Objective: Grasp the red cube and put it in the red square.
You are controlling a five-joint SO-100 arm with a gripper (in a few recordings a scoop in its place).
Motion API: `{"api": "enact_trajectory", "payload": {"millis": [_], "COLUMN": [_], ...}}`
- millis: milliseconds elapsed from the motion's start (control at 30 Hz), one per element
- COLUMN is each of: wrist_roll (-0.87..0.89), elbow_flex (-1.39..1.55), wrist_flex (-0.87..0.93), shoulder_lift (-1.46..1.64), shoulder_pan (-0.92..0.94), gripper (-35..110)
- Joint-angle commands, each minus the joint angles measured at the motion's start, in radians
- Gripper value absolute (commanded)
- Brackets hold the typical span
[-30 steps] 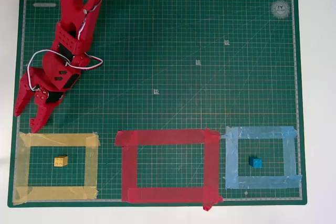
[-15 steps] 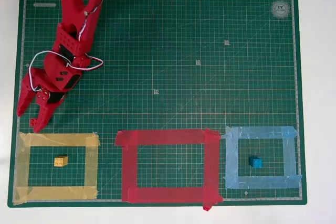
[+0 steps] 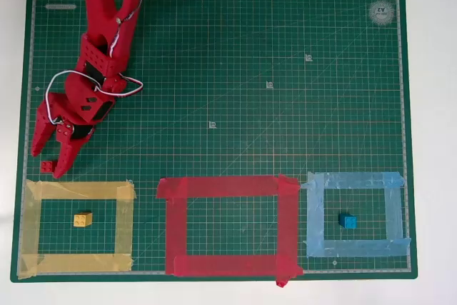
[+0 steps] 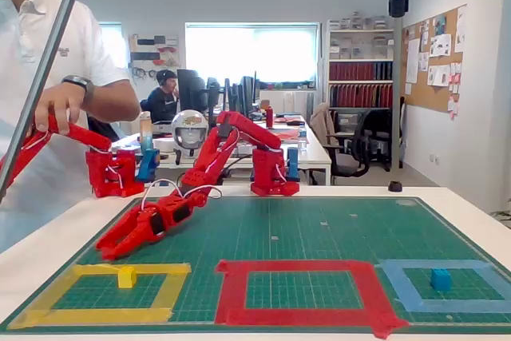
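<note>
End effector (image 3: 47,159) spread open around the tiny studded red cube (image 3: 47,166).

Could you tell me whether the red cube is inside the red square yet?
Out. The red cube sits on the mat above the yellow frame, by the gripper; the red square encloses only mat.

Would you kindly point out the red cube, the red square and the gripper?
red cube (image 3: 47,166): overhead view, its top face.
red square (image 3: 221,186): overhead view, middle of its upper tape strip.
gripper (image 3: 48,162): overhead view, midway between the fingertips.
</note>
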Motion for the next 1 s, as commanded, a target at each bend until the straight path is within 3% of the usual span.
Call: {"api": "enact_trajectory", "payload": {"millis": [0,967], "wrist_roll": [-0.026,-0.038], "elbow_flex": [-0.044,-0.164], "wrist_flex": [-0.008,0.026], "shoulder_lift": [0.026,-0.064], "shoulder_pan": [-0.003,-0.020], "gripper": [26,24]}}
